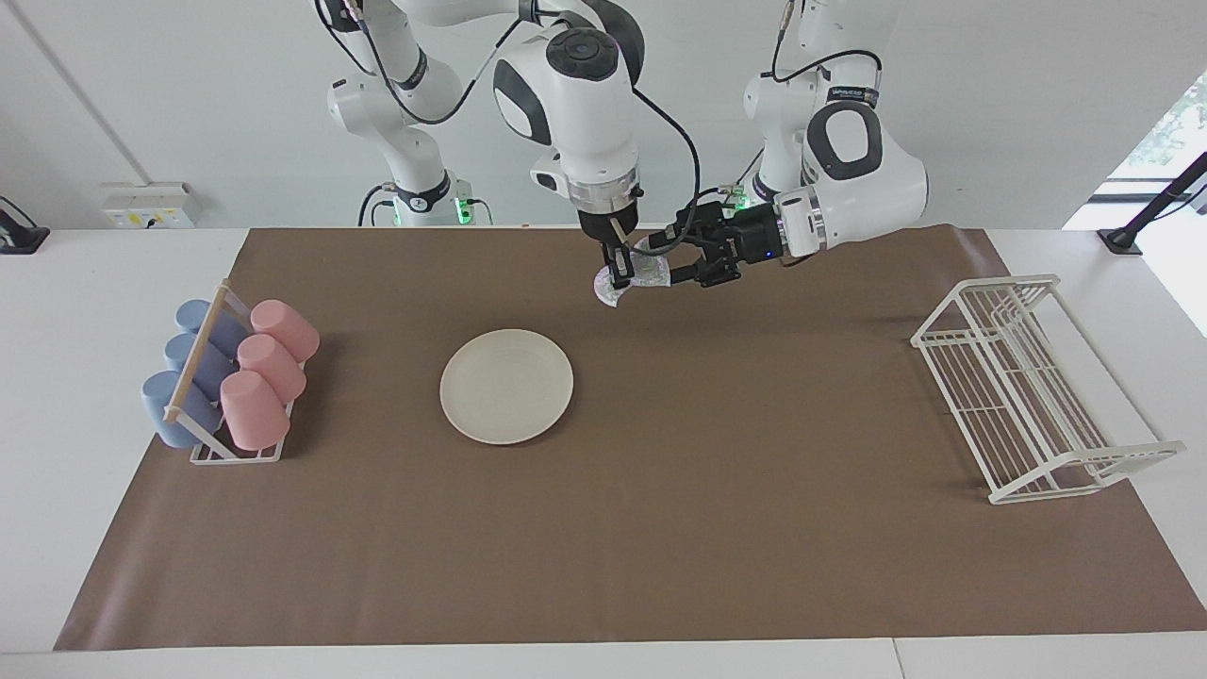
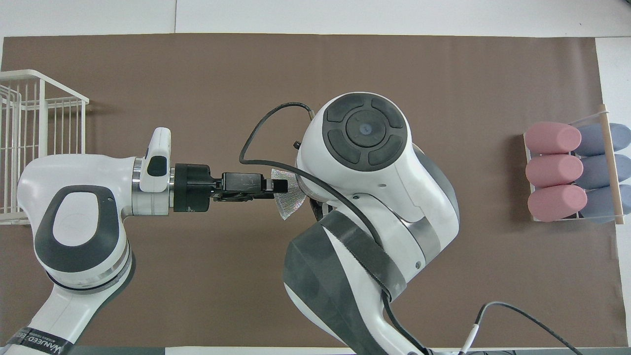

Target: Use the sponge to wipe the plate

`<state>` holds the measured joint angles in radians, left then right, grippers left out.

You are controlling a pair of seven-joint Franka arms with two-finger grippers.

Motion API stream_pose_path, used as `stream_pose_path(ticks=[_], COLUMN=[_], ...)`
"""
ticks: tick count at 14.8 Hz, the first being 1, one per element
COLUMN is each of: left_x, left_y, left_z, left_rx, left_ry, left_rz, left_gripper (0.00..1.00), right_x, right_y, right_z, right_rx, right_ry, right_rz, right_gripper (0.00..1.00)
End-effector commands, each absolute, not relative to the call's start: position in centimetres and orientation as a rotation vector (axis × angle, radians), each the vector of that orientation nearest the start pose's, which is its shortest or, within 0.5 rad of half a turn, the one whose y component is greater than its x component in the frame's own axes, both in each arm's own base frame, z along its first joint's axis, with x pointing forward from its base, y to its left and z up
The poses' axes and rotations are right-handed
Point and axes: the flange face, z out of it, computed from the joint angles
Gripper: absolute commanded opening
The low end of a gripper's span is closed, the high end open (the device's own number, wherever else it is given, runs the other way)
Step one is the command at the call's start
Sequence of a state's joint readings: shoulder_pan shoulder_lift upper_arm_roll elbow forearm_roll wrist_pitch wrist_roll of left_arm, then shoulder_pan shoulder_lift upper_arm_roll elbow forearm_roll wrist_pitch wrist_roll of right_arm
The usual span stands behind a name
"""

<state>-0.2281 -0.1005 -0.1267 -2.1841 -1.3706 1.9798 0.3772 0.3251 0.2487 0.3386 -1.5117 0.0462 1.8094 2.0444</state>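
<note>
The cream-white plate [image 1: 506, 387] lies on the brown mat, toward the right arm's end of the table; my right arm hides it in the overhead view. My right gripper [image 1: 619, 278] points straight down and is shut on the silvery sponge [image 1: 643, 275], holding it in the air over the mat, nearer to the robots than the plate. My left gripper [image 1: 671, 262] reaches in sideways, open, with its fingers above and below the sponge. In the overhead view the sponge [image 2: 290, 202] shows just past the tip of the left gripper [image 2: 281, 186]; the right gripper is hidden there.
A rack of pink and blue cups [image 1: 231, 377] stands at the right arm's end of the table and also shows in the overhead view [image 2: 572, 170]. A white wire rack [image 1: 1028, 387] stands at the left arm's end, seen too in the overhead view [image 2: 34, 143].
</note>
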Motion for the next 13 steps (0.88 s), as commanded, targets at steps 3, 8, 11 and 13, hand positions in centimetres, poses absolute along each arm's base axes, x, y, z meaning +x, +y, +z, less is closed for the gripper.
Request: stream_pose_path(ticks=[3, 8, 11, 13], left_x=[46.05, 45.95, 45.96, 45.96], left_y=[-24.59, -24.91, -24.86, -24.82], left_z=[46.68, 46.88, 46.89, 46.89], left_rx=[1.945, 1.924, 1.923, 1.921], left_ry=[-0.028, -0.002, 0.002, 0.002], left_rz=[-0.048, -0.058, -0.063, -0.065], left_gripper=[0.00, 0.00, 0.00, 0.00], right_x=[52.33, 52.53, 52.63, 52.17], right_y=[37.80, 37.58, 37.39, 37.32], right_z=[53.47, 53.32, 53.40, 53.55], right_rx=[-2.318, -2.315, -2.324, -2.372], right_ry=[1.979, 1.983, 1.973, 1.919], right_rz=[0.157, 0.158, 0.148, 0.139], right_gripper=[0.00, 0.00, 0.00, 0.52])
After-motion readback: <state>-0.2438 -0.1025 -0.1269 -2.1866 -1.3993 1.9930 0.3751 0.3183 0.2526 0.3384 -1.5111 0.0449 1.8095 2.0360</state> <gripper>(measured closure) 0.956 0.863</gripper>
